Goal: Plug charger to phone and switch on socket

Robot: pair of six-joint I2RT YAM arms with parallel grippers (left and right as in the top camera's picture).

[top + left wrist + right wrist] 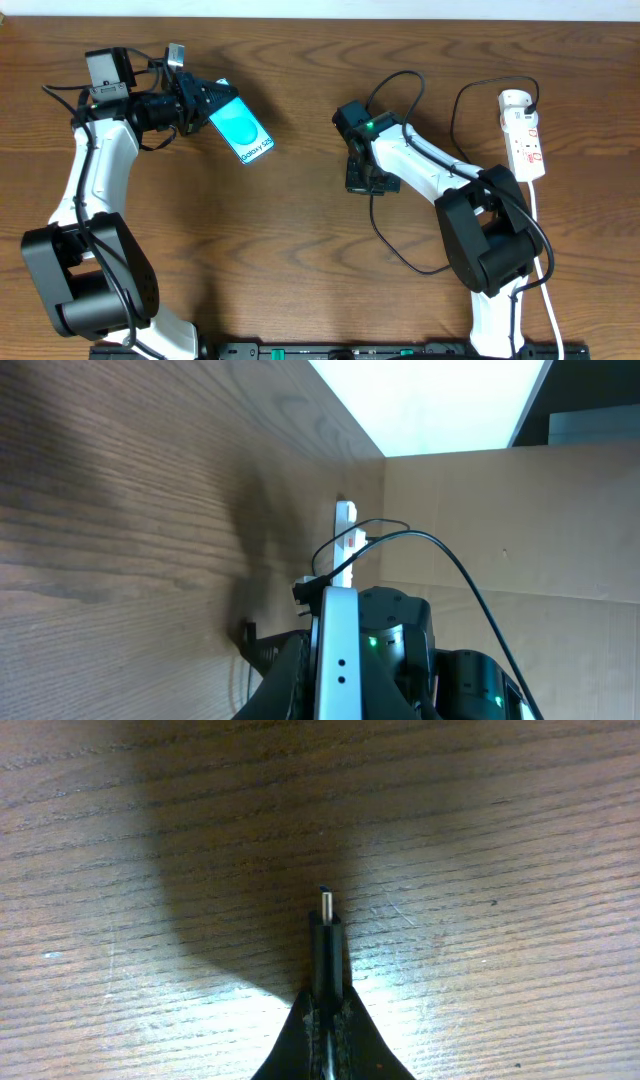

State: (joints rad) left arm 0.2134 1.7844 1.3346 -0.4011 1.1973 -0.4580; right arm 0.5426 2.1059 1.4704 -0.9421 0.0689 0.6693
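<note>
My left gripper (208,103) is shut on the phone (241,128), whose cyan screen with "Galaxy" text faces up at the upper left of the table. In the left wrist view the phone's silver edge (340,650) sits between the fingers (340,685). My right gripper (358,178) is shut on the charger's black plug, just above the table centre. In the right wrist view the plug (327,945) sticks out of the fingers (328,1020) with its metal tip bare. The charger cable (385,225) loops back toward the socket (524,135), a white power strip at the far right.
The power strip's white cord (545,265) runs down the right edge of the table. The charger's cable passes under the right arm (430,165). The wooden table (290,250) spans the view, with a cardboard wall (500,520) past its right end.
</note>
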